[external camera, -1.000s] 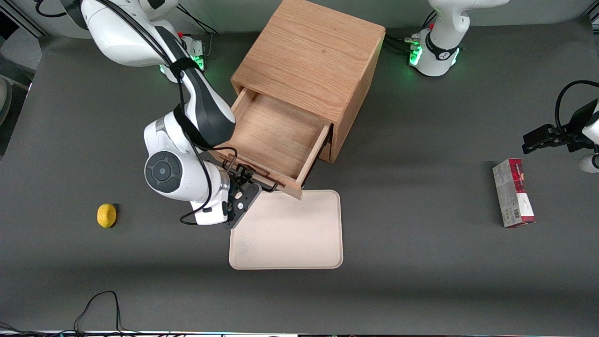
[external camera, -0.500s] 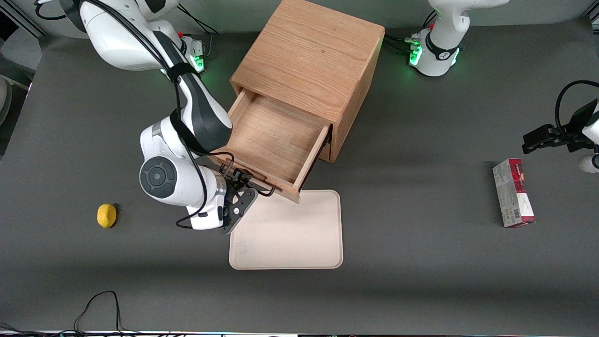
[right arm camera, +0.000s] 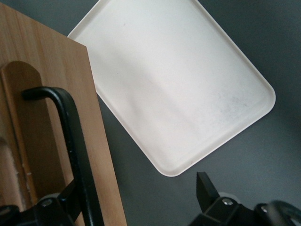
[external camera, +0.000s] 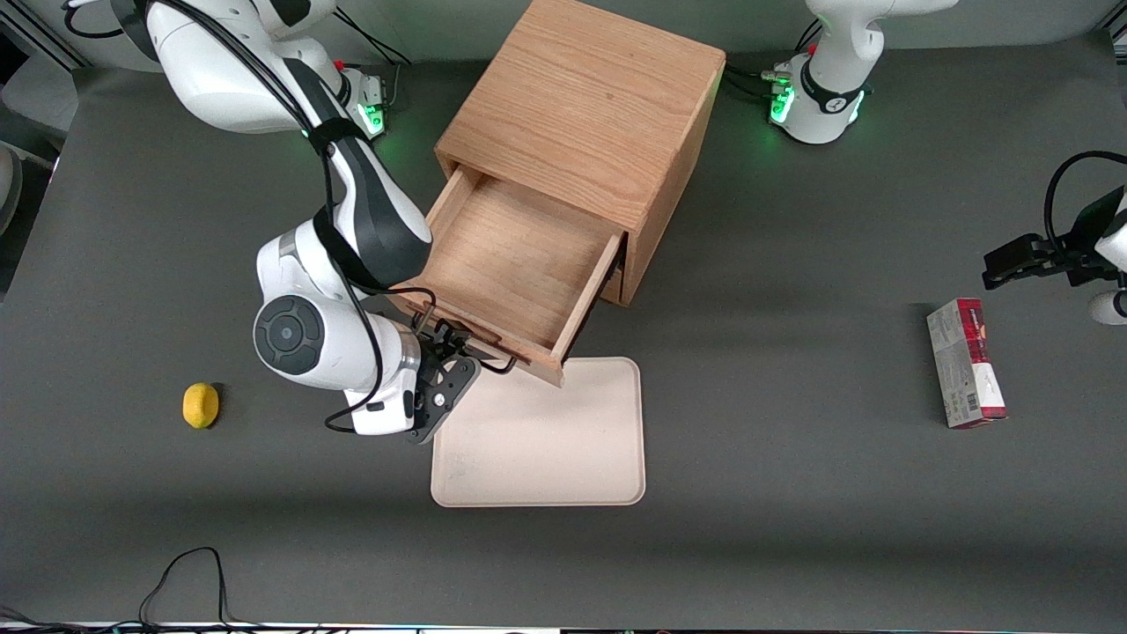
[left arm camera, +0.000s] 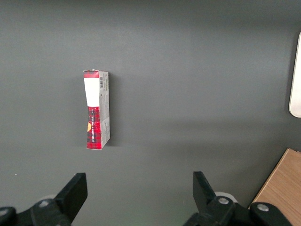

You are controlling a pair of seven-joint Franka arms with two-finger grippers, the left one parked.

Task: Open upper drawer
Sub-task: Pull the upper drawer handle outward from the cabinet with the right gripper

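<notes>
The upper drawer (external camera: 519,264) is pulled out of the oak cabinet (external camera: 590,106), and its bare wooden floor shows. Its thin black wire handle (external camera: 482,356) runs along the front panel, on the side nearest the front camera. My right gripper (external camera: 445,345) is at that handle, at the end toward the working arm. In the right wrist view the drawer front (right arm camera: 51,94) and the handle (right arm camera: 77,155) show close up. The gripper (right arm camera: 136,188) is open. The handle lies between the spread fingers, close against one of them. The lower drawer is hidden under the upper one.
A cream tray (external camera: 546,440) lies flat on the table in front of the drawer, just under its front edge, and also shows in the right wrist view (right arm camera: 174,84). A yellow lemon (external camera: 201,405) lies toward the working arm's end. A red box (external camera: 966,361) lies toward the parked arm's end.
My wrist and gripper have moved a little toward the front camera. The drawer has come out a little further.
</notes>
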